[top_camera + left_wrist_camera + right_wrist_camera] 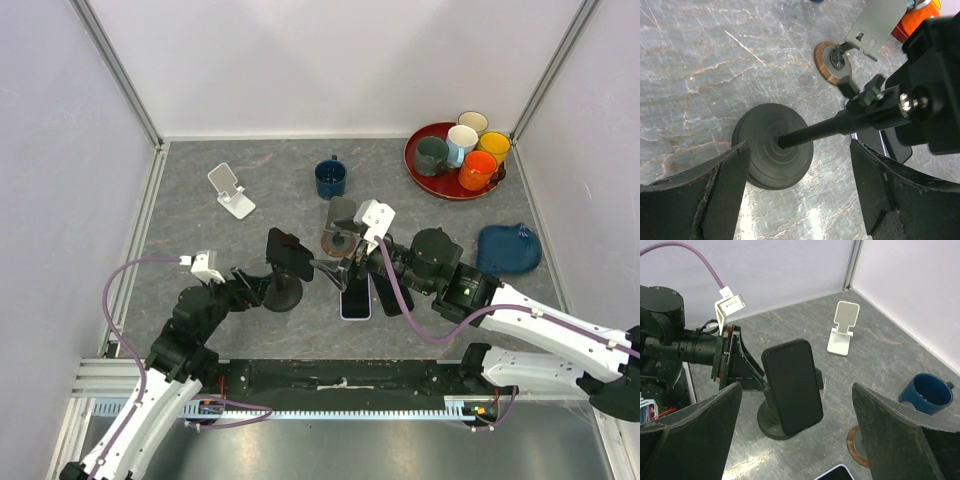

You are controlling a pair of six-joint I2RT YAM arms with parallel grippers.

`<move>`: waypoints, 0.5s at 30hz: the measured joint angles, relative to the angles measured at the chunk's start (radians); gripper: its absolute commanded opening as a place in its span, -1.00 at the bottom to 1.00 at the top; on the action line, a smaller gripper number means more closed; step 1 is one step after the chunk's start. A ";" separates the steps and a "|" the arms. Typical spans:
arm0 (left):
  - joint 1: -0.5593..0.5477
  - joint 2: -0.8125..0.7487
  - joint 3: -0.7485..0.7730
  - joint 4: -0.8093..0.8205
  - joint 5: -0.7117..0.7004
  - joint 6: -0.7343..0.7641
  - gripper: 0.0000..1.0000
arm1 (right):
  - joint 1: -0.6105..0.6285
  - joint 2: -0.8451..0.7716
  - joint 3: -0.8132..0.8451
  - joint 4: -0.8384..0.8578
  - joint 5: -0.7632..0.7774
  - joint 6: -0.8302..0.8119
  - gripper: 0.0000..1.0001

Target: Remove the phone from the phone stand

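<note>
Left hand (799, 172) hangs released, fingers spread either side of the stand (771, 161). Right hand (796, 390) is also released, with the phone (792, 385) straight ahead, clamped in the stand.

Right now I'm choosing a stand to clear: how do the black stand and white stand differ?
The black stand clamps a phone; the white stand holds nothing. The black stand has a round base; the white stand a flat rectangular one. Both rest on the table.
</note>
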 measured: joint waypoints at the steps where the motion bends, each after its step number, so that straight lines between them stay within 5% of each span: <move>1: 0.000 -0.027 -0.035 0.018 0.006 -0.010 0.72 | 0.000 -0.009 -0.015 0.000 0.002 0.002 0.96; 9: 0.000 -0.090 -0.184 0.195 0.094 -0.020 0.70 | 0.000 -0.036 -0.059 0.013 0.008 0.007 0.96; 15: -0.001 0.061 -0.185 0.471 0.166 0.039 0.69 | 0.000 -0.036 -0.073 0.021 0.010 0.015 0.96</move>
